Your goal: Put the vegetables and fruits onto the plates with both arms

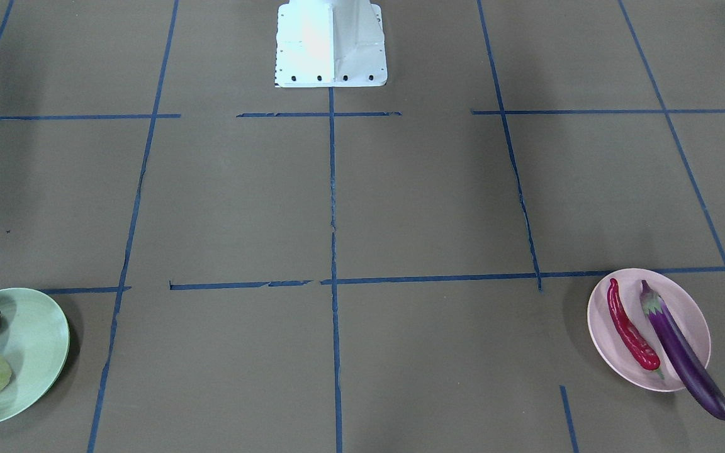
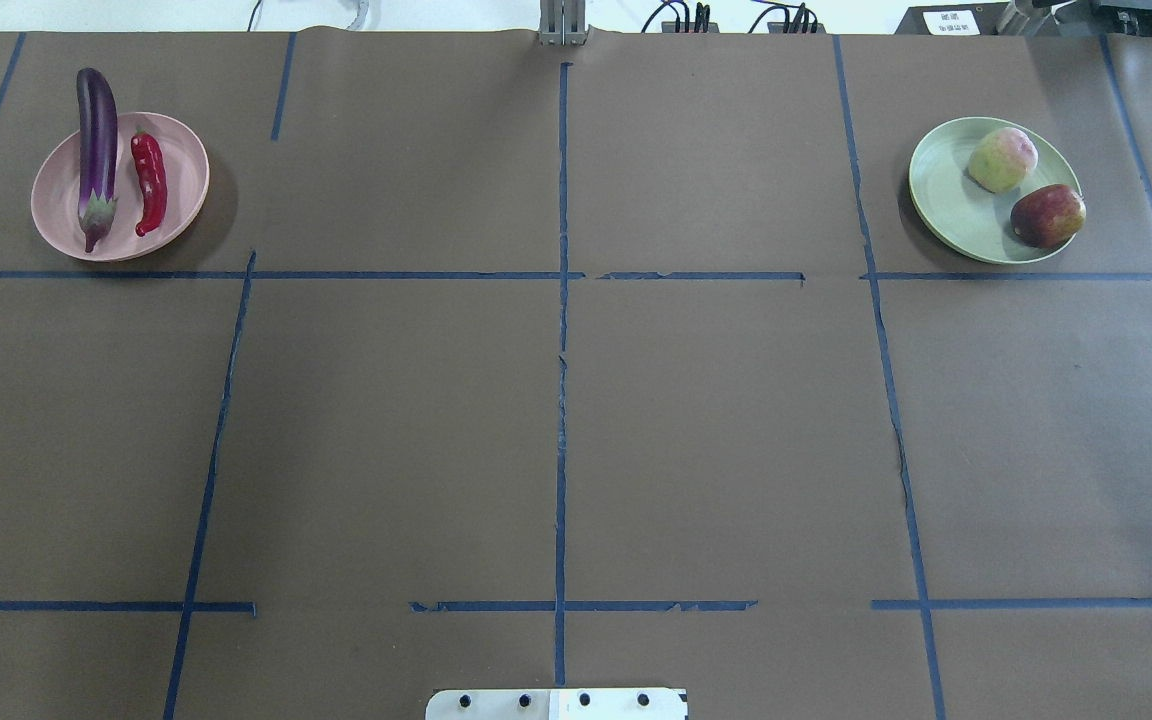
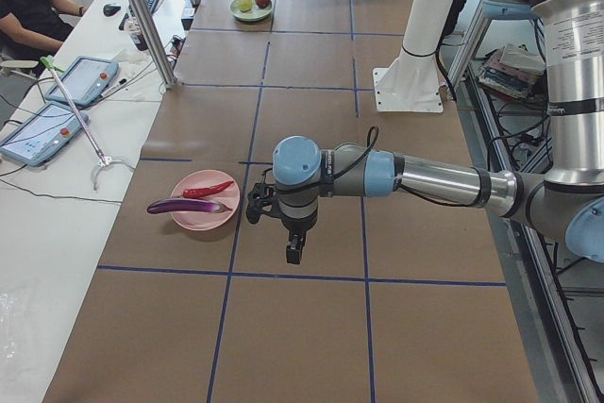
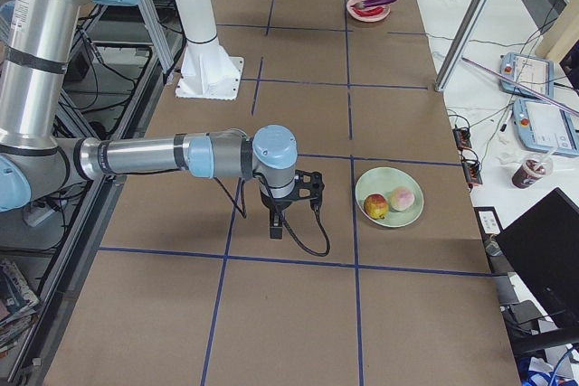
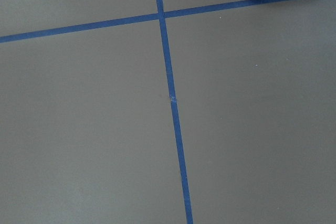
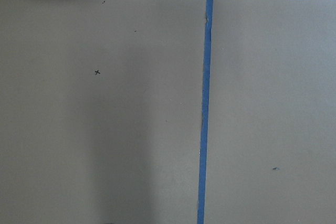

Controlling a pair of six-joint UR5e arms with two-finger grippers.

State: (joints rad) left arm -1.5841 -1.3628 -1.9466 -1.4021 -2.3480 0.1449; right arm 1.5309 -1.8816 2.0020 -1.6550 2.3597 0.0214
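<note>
Out from the white base (image 1: 331,44), far toward the robot's left, the pink plate (image 2: 186,165) sits on the worktop (image 2: 556,420) with both vegetables on it. The eggplant (image 2: 96,150) lies lengthwise with its cap toward the base side and its blunt end jutting over the plate's far rim. The chili (image 2: 149,180) lies just beside it, on the side nearer the base's centre line, wholly within the plate. Equally far out from the base, toward the robot's right, the green plate (image 2: 956,220) carries both fruits just beside each other: the pale fruit (image 2: 1002,159) on the half farther from the base, the red fruit (image 2: 1047,215) nearer the base and by the outer rim. The left arm (image 3: 425,176) reaches out level from the base side, and its hand (image 3: 294,257) points down over bare worktop between base and pink plate, near the plate but apart from it. The right arm (image 4: 154,155) does likewise, its hand (image 4: 275,230) pointing down between base and green plate. Both hands show only in the side views, so how far either is open, and whether it holds anything, cannot be told. Each wrist view shows blue tape (image 5: 170,103) crossing on the worktop and a sliver of the nearby plate's rim at its top edge.
</note>
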